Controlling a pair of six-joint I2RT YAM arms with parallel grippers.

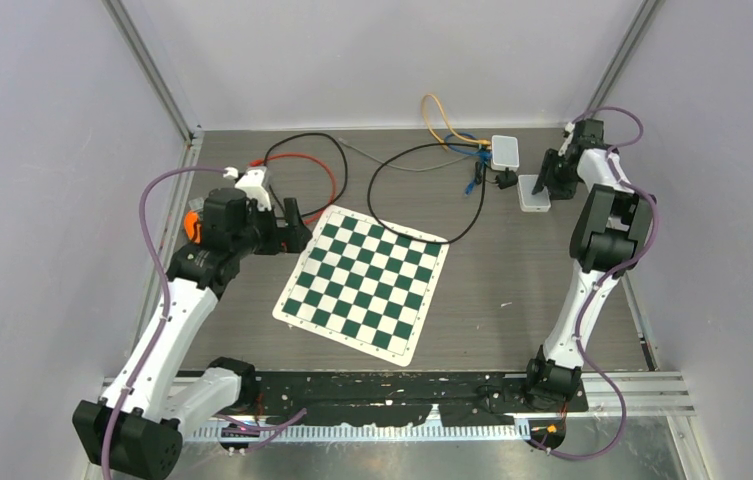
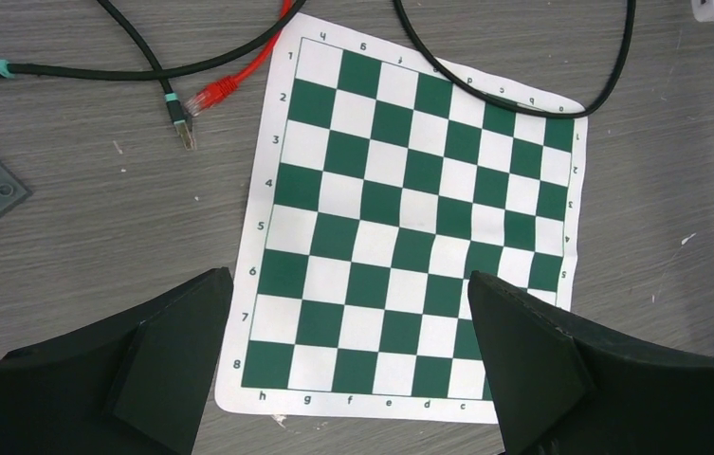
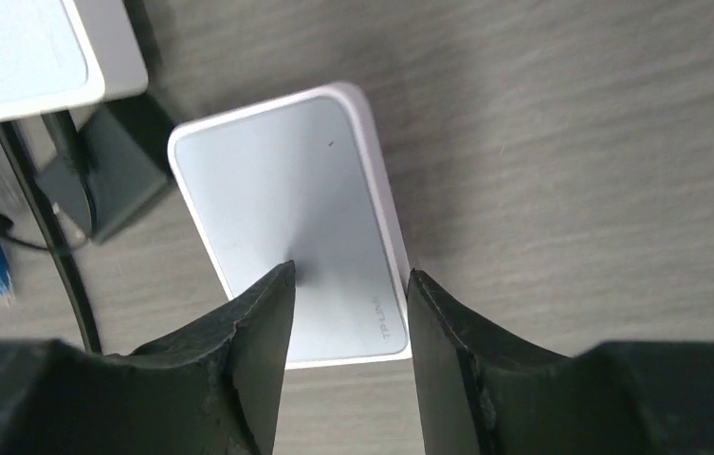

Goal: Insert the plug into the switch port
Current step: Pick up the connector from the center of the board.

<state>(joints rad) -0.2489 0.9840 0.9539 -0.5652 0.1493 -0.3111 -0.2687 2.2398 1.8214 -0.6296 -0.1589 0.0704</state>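
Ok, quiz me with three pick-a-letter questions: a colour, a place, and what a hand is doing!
1. The chessboard squares are: A green and white; B red and black; C blue and yellow.
2. The right hand is over: A the chessboard; B a white switch; C a cup.
3. The left hand is: A wide open; B shut on a ball; C shut on a spoon.
Answers: A, the squares show it; B, the white switch lies right under it; A, wide gap, nothing between.

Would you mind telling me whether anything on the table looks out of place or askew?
The chessboard mat lies askew, rotated against the table edges, and a black cable loops over its far corner. Nothing looks spilled or damaged.
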